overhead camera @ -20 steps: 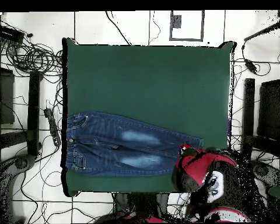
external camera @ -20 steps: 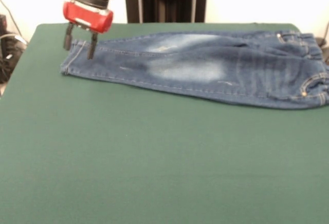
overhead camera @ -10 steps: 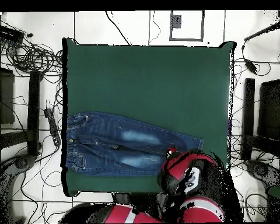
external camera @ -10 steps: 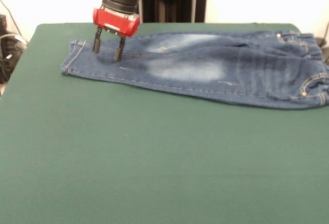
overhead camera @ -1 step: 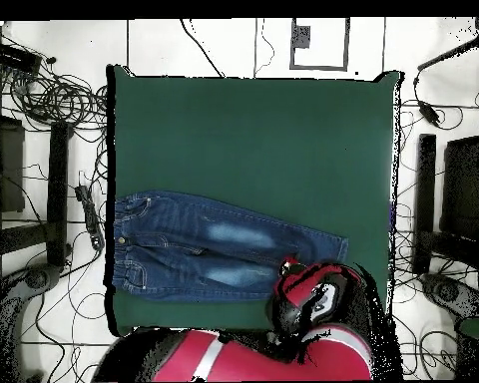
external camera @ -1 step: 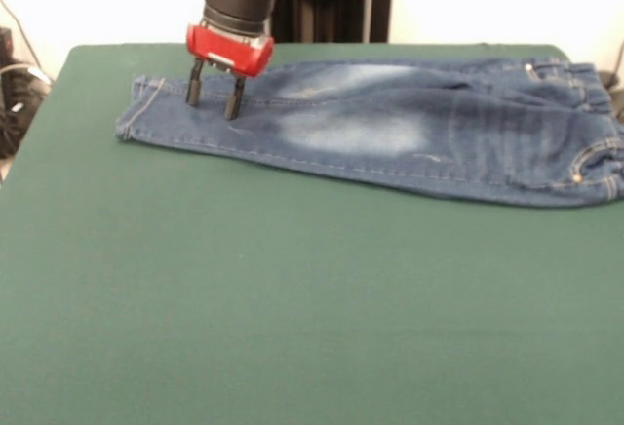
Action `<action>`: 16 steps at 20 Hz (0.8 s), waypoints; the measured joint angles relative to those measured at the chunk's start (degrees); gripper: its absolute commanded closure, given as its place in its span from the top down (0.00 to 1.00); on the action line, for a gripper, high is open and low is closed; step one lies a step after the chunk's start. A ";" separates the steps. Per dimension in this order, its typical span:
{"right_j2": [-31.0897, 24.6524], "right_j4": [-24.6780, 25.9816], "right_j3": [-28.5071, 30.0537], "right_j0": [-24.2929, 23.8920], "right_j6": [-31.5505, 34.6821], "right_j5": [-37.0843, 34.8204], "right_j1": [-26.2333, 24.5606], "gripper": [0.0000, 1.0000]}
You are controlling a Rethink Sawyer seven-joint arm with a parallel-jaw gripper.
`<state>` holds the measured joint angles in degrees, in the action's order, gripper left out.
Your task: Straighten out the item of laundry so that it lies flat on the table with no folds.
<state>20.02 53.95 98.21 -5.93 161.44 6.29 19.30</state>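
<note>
Two dark fingers (external camera @ -1 step: 194, 84) of the gripper (external camera @ -1 step: 214, 96) stand spread apart, tips on the jeans (external camera @ -1 step: 390, 128) near the leg cuffs, on the green table (external camera @ -1 step: 292, 298).

The jeans (external camera @ -1 step: 390, 128) are lying on the table (external camera @ -1 step: 292, 298), stretching rightward in the front view from under the gripper (external camera @ -1 step: 214, 96), whose open fingers are poised over the leg ends.
</note>
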 measured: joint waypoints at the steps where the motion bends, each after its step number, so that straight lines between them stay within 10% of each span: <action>1: 1.04 -0.90 -0.03 0.38 0.01 1.65 -0.72 1.00; 16: 14.32 -10.96 0.09 4.53 -0.01 27.40 -12.13 1.00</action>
<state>34.34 42.99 98.30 -1.40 161.44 33.70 7.17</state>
